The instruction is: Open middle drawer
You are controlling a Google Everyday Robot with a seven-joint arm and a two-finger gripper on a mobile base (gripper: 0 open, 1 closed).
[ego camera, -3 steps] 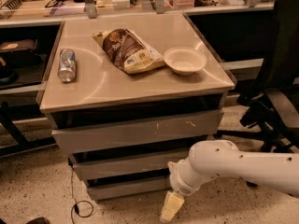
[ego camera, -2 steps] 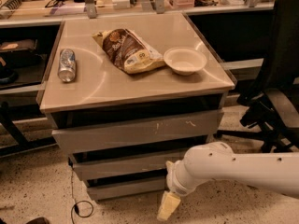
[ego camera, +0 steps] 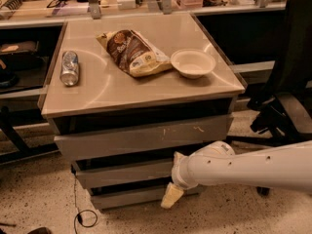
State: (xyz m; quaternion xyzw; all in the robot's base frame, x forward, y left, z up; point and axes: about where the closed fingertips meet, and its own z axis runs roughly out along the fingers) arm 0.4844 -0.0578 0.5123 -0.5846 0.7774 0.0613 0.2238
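The middle drawer (ego camera: 122, 173) is a plain grey front panel in the cabinet under the table top. It sits between the taller scratched drawer front (ego camera: 141, 136) above and the slim bottom drawer front (ego camera: 126, 197) below. It looks pushed in, with a dark gap above it. My gripper (ego camera: 170, 195) hangs from the white arm (ego camera: 253, 165) that reaches in from the right. It is low in front of the cabinet, at the right part of the bottom drawer, just below the middle drawer's lower edge.
On the tan table top (ego camera: 122, 89) lie a drink can (ego camera: 69, 68), a brown snack bag (ego camera: 132, 52) and a white bowl (ego camera: 192, 63). A black office chair (ego camera: 285, 106) stands at the right. A cable (ego camera: 83, 217) lies on the speckled floor.
My gripper has moved level and a little left, toward the lower drawers. The drawers have not moved.
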